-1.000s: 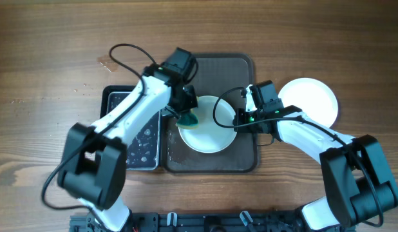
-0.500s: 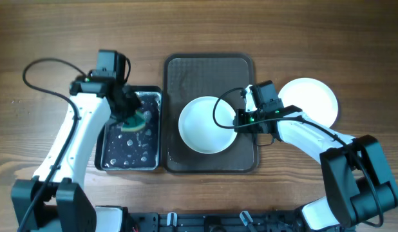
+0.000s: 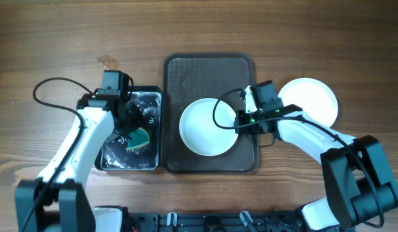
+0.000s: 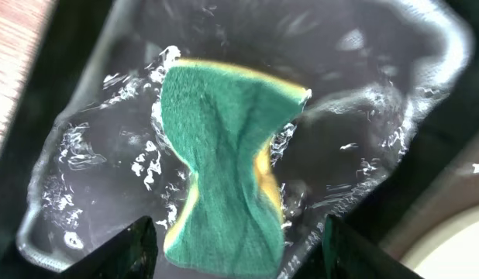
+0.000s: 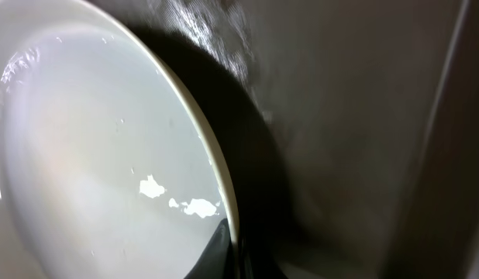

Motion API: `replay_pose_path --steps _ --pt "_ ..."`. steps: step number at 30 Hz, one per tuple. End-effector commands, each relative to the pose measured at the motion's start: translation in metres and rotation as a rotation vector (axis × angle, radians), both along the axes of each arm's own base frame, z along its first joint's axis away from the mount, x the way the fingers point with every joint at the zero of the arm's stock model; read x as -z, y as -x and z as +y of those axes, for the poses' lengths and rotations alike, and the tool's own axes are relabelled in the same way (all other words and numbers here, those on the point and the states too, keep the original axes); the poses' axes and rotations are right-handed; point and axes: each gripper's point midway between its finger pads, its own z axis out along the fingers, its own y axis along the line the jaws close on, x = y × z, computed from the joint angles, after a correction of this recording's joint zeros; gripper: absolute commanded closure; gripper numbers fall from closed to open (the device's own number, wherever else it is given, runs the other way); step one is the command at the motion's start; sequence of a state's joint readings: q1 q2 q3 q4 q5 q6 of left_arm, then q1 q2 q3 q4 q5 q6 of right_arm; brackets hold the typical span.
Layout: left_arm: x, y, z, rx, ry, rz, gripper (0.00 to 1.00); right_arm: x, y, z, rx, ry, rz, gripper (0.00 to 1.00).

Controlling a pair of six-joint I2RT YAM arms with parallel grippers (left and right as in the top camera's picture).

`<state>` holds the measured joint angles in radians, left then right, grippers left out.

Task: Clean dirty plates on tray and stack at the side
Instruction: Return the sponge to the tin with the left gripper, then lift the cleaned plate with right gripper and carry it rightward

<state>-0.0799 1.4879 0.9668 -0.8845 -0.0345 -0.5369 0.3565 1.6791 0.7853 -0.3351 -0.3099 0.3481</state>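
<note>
A plain white plate (image 3: 207, 125) lies on the dark brown tray (image 3: 208, 71), and my right gripper (image 3: 240, 121) is shut on its right rim. In the right wrist view the plate (image 5: 92, 155) fills the left side, its rim pinched by my right gripper (image 5: 233, 252) at the bottom edge. A white plate (image 3: 308, 102) sits on the table right of the tray. My left gripper (image 3: 131, 129) hangs open over the green sponge (image 3: 140, 138). From the left wrist the sponge (image 4: 224, 155) lies loose between the spread fingers of the left gripper (image 4: 239, 260).
The sponge rests in a small black tray (image 3: 147, 100) holding water, directly left of the brown tray. Its wet bottom (image 4: 363, 93) glistens around the sponge. Bare wooden table (image 3: 51, 38) surrounds both trays.
The left arm swung from the plate over to the black tray with the sponge, then its jaws opened and let the sponge go. The right gripper and plate stayed put.
</note>
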Motion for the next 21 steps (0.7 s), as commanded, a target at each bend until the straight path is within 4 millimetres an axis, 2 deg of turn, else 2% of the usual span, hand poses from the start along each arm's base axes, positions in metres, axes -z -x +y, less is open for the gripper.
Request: replay_pose_path --steps 1,5,7,8,9,10,11,16,21 --pt "-0.058 -0.012 0.000 -0.009 0.038 -0.128 0.32 0.004 0.015 -0.017 -0.050 0.093 0.050 0.96" --pt "-0.105 -0.005 0.020 -0.083 0.056 -0.206 0.31 -0.042 0.011 -0.015 -0.085 0.108 0.067 0.96" --pt "-0.141 0.003 0.044 -0.167 0.045 -0.279 0.28 -0.082 0.005 -0.010 -0.114 0.104 0.066 0.96" --pt "-0.151 0.007 0.052 -0.195 0.040 -0.303 0.28 -0.093 0.003 -0.008 -0.119 0.104 0.068 0.96" --pt "-0.162 0.010 0.059 -0.223 0.034 -0.330 0.20 -0.107 0.002 -0.003 -0.130 0.103 0.063 0.96" --pt "-0.175 0.017 0.070 -0.264 0.024 -0.366 0.07 -0.118 0.001 0.002 -0.144 0.100 0.052 0.96" --pt "-0.182 0.021 0.076 -0.288 0.018 -0.389 0.00 -0.126 0.000 0.008 -0.159 0.098 0.042 0.96" --pt "-0.201 0.047 0.096 -0.387 -0.013 -0.460 0.00 -0.148 -0.011 0.041 -0.195 0.079 -0.012 0.96" --pt "-0.208 0.059 0.100 -0.416 -0.024 -0.483 0.00 -0.149 -0.027 0.093 -0.278 0.082 -0.002 0.96"
